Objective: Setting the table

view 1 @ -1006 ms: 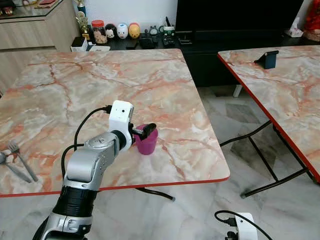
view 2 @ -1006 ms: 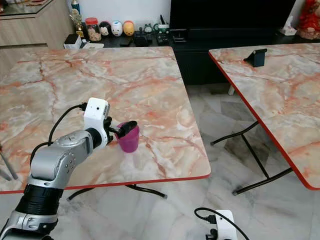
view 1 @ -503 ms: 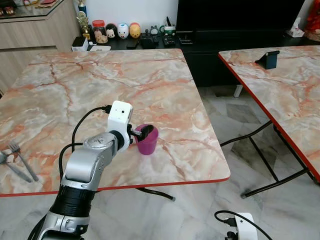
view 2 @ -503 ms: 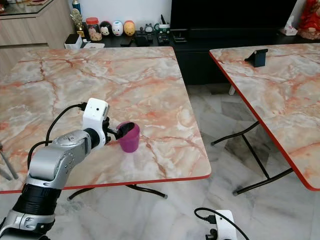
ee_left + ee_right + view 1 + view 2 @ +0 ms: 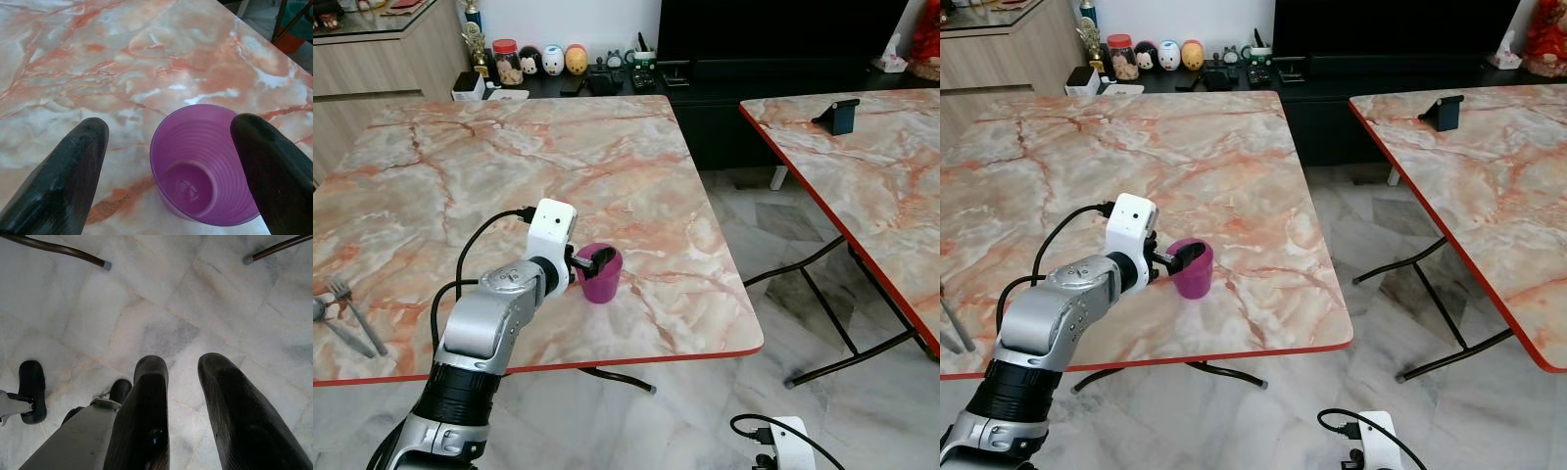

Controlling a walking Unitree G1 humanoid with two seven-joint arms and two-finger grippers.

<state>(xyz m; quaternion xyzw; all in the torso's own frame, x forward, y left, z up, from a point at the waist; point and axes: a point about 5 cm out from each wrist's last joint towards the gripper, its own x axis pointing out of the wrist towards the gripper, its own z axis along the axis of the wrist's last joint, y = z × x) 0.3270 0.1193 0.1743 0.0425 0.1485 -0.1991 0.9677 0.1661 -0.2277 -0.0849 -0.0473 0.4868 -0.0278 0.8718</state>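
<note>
A purple ribbed cup (image 5: 601,274) is being seen standing upright and empty on the marble bench (image 5: 509,157), near its front edge.

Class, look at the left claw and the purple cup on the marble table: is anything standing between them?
Nothing visible does. The left claw is open, one finger outside and the other over the mouth of the purple cup, which stands upright on the marble table.

no legible text or labels
</note>
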